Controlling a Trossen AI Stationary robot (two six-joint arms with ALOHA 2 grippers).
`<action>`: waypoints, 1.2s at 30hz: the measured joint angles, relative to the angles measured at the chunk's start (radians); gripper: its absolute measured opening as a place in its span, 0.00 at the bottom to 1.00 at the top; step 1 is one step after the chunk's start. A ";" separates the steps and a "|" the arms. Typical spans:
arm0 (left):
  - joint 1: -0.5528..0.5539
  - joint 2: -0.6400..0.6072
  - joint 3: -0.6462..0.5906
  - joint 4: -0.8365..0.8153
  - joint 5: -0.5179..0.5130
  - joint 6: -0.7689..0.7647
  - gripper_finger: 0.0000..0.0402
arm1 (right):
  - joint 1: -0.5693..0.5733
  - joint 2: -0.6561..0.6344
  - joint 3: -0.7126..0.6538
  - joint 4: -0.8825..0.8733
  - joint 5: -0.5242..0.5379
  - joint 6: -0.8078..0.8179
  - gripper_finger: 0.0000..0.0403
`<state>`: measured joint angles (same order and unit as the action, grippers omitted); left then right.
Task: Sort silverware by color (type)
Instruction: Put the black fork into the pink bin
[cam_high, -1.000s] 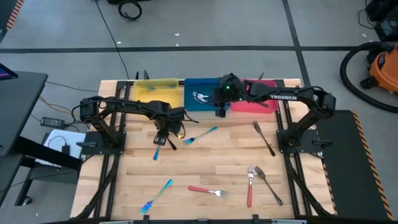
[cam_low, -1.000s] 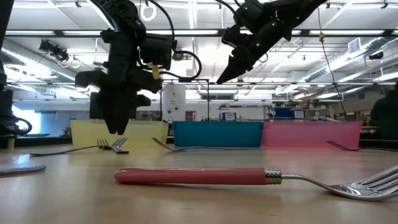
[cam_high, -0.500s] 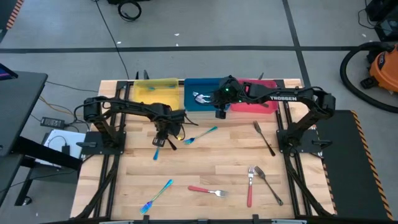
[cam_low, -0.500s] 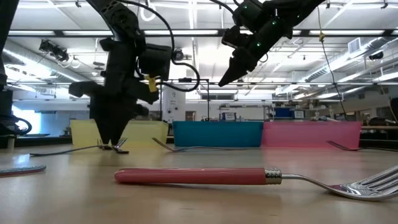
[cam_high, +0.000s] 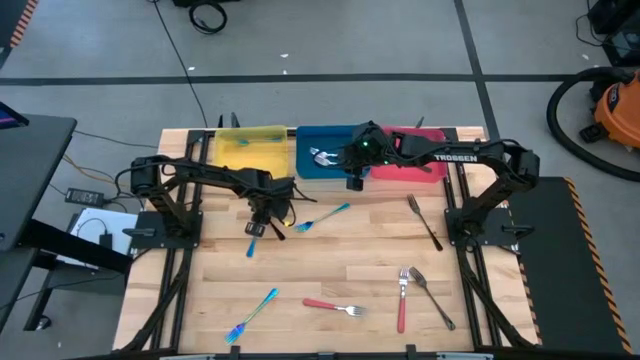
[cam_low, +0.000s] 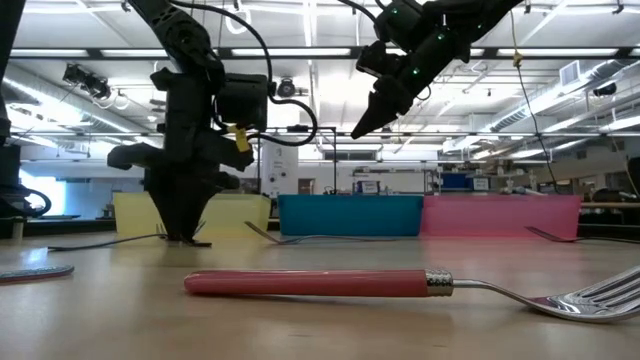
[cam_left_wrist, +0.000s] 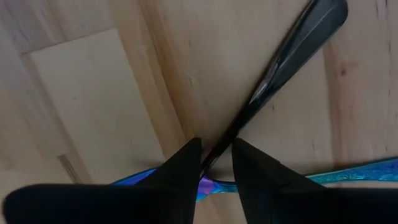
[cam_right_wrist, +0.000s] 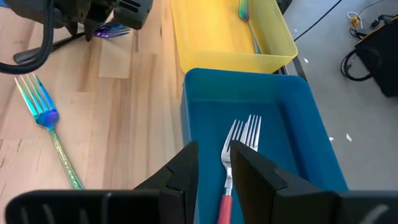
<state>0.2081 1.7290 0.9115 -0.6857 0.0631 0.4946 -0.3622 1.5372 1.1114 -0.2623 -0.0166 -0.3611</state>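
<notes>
Left gripper (cam_high: 262, 212) is down at the table (cam_high: 340, 255), mid-left, fingers (cam_left_wrist: 180, 171) nearly together with a narrow gap, straddling the black utensil (cam_left_wrist: 280, 74) where it crosses an iridescent piece (cam_left_wrist: 348, 171). Can't tell if they actually pinch it. The crossing is what's in the way: blue handle (cam_high: 252, 243) sticks out just below the gripper, black handle runs off to its right.

Nearby: an iridescent fork (cam_high: 322, 217) just right of that gripper, another (cam_high: 251, 314) near the front-left edge. Red-handled fork (cam_high: 332, 307) front centre; it fills the low view's foreground (cam_low: 330, 284). Front right: a second red-handled fork (cam_high: 402, 298) beside a black fork (cam_high: 431, 297). Another black fork (cam_high: 424, 221) lies below the red tray (cam_high: 415, 168).

Right gripper (cam_high: 352, 178) hangs above the blue tray (cam_high: 322, 168), at its near-right side, fingers (cam_right_wrist: 180, 168) slightly apart, gripping nothing.

Trays along the back edge:
- yellow tray (cam_right_wrist: 230, 50): one iridescent piece (cam_right_wrist: 244, 9) at its far end
- blue tray: two red-handled forks (cam_right_wrist: 233, 162) side by side
- red tray: end of a dark utensil visible below the right arm

Versus 1 s ago: left gripper dropped from hovering above the crossed pair to table level, and in the low view its fingers now taper to a point at the wood. Right arm barely shifted. Loose silverware on the table is unmoved.
</notes>
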 joint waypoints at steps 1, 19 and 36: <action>0.000 0.000 0.000 0.002 0.000 0.000 0.24 | 0.000 0.000 0.000 0.000 0.000 0.000 0.25; 0.000 -0.004 0.003 0.004 -0.005 -0.022 0.01 | 0.000 0.000 0.000 0.003 0.000 0.000 0.25; 0.008 -0.014 0.134 -0.158 -0.050 -0.042 0.00 | 0.005 -0.146 0.000 -0.026 0.047 0.002 0.25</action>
<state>0.2157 1.7149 1.0454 -0.8432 0.0132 0.4522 -0.3569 1.3908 1.1118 -0.2882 0.0301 -0.3588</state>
